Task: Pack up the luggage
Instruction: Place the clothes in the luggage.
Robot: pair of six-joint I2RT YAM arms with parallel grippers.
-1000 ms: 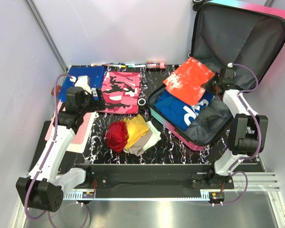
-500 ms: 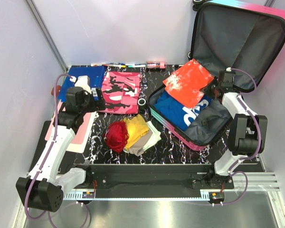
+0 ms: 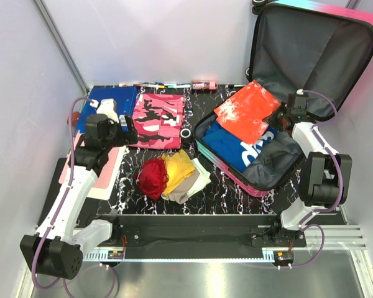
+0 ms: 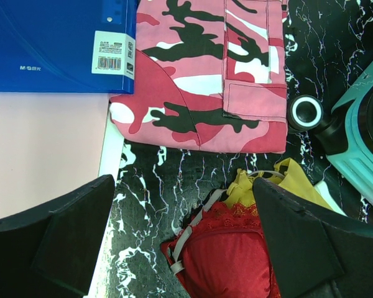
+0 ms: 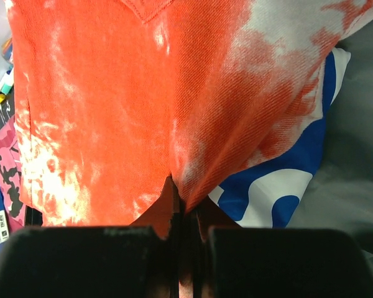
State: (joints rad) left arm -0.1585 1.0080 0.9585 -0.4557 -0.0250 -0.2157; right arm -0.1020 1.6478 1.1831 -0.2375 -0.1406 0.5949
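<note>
Orange garment (image 3: 245, 112) lowered toward luggage (image 3: 311, 49) on marbled table (image 3: 230, 200).

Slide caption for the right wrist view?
Right jaws shut on the orange garment, above a blue shirt.

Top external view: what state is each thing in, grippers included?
luggage: open, lid upright.
orange garment: pinched at its edge, partly over the luggage.
blue garment: lying in the luggage.
pink camouflage garment: folded flat on the table.
left gripper: open, holding nothing.
right gripper: shut on orange garment.
</note>
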